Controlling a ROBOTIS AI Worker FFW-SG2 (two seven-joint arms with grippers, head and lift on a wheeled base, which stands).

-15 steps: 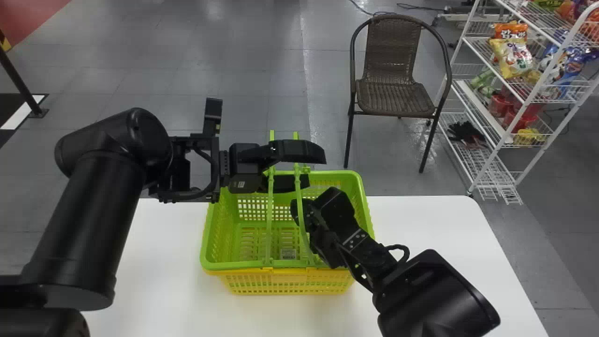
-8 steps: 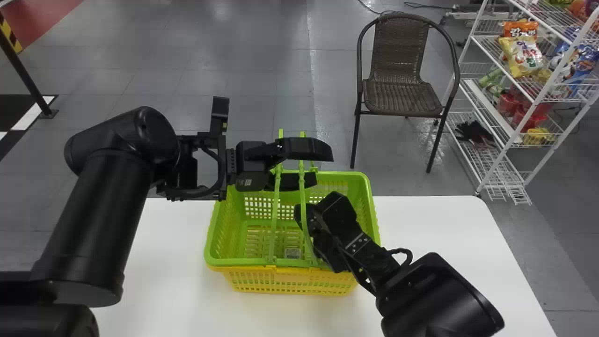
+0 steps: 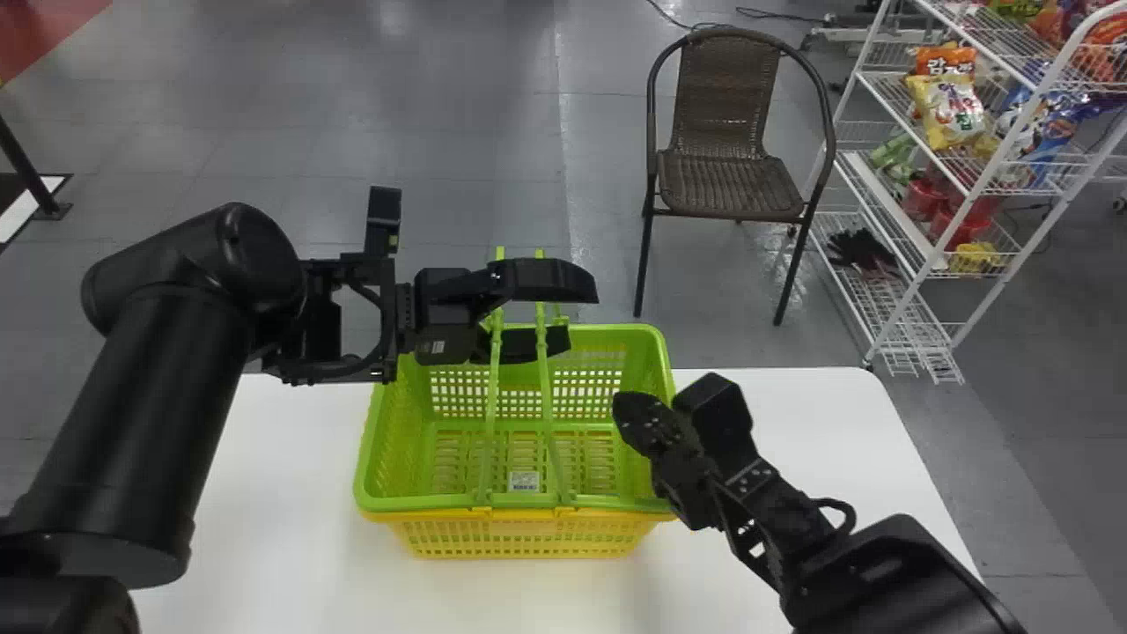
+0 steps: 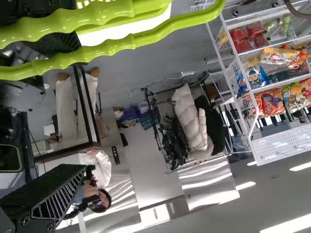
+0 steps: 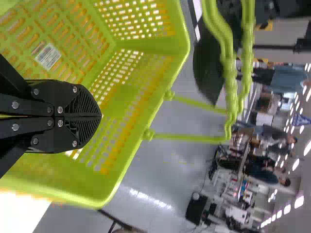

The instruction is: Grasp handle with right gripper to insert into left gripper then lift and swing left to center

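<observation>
Two handles (image 3: 545, 387) partly behind left pincer (image 3: 581, 314)

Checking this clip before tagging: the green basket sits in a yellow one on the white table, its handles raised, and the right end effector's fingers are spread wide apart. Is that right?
No: the right wrist view shows the right end effector with its fingers closed together, not spread apart. The rest holds: green basket in the yellow one on the white table, handles raised.

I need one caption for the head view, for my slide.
Handles of a green basket stand between the left gripper's open fingers while the right gripper hangs at the basket's right side.
</observation>
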